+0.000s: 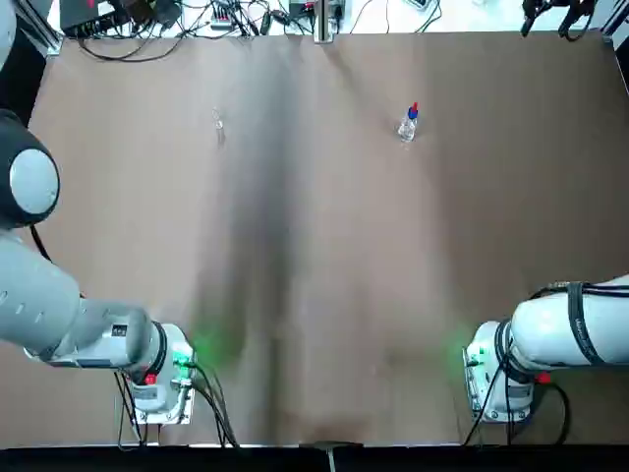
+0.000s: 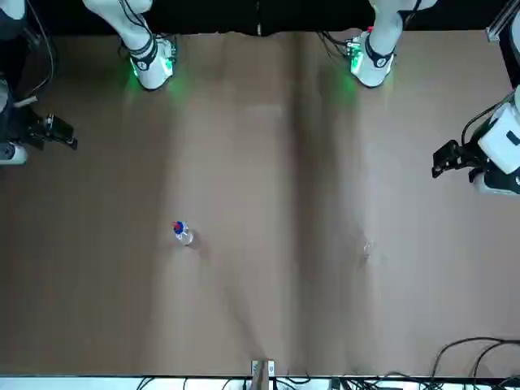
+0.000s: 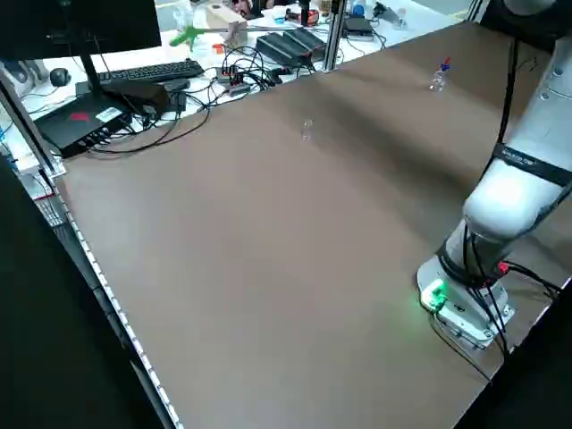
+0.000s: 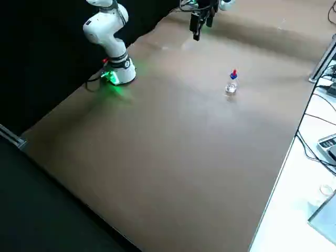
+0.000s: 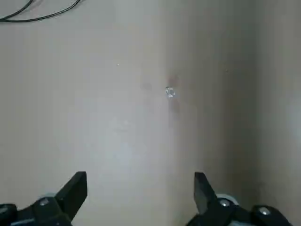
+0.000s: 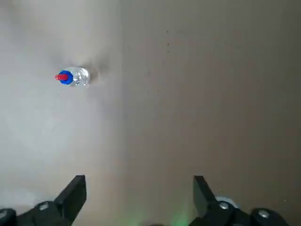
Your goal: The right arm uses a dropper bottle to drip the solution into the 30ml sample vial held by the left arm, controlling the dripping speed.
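The dropper bottle [image 1: 409, 123] stands upright on the brown table, far right of centre, with its blue collar and red tip; it also shows in the front view [image 2: 181, 231] and the right wrist view [image 6: 73, 77]. The 30ml sample vial [image 1: 218, 123], tiny and clear, stands far left of centre, faint in the front view [image 2: 366, 248] and the left wrist view [image 5: 170, 92]. My right gripper [image 6: 139, 190] hangs open high over the table, well short of the bottle. My left gripper [image 5: 141, 188] is open too, raised and well back from the vial. Both hold nothing.
Both arm bases [image 1: 162, 379] [image 1: 496, 379] glow green at the near edge. Cables [image 1: 197, 20] and electronics line the far edge, with a keyboard [image 3: 147, 71] and boxes beyond the robot's left end of it. A darker shadow band [image 1: 265, 246] runs down the table.
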Controlling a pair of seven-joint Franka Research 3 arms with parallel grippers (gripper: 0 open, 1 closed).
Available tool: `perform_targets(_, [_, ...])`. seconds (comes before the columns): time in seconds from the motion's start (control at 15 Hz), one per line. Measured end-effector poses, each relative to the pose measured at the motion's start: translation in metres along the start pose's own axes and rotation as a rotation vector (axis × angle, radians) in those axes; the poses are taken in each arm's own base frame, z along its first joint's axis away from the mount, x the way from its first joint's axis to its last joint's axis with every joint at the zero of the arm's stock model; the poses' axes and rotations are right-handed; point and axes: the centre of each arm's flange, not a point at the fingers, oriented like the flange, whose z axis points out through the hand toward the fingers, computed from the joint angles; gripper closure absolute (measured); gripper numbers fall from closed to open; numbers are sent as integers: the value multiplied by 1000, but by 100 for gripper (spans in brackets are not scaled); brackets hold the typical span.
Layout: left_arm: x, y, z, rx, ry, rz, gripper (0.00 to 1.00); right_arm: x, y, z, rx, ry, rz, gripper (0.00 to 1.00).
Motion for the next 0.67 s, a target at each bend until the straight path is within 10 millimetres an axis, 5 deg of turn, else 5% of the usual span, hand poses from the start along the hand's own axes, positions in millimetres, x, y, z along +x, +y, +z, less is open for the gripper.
perform_targets(0.4, [-6,-6,-3,0,-19,-12,0,0,-7,-2,1,4,-12,0])
perform_targets(0.67, [-4,-9,4,-6,-28,-18,0,3,-49,7,-5,-13,-88,0])
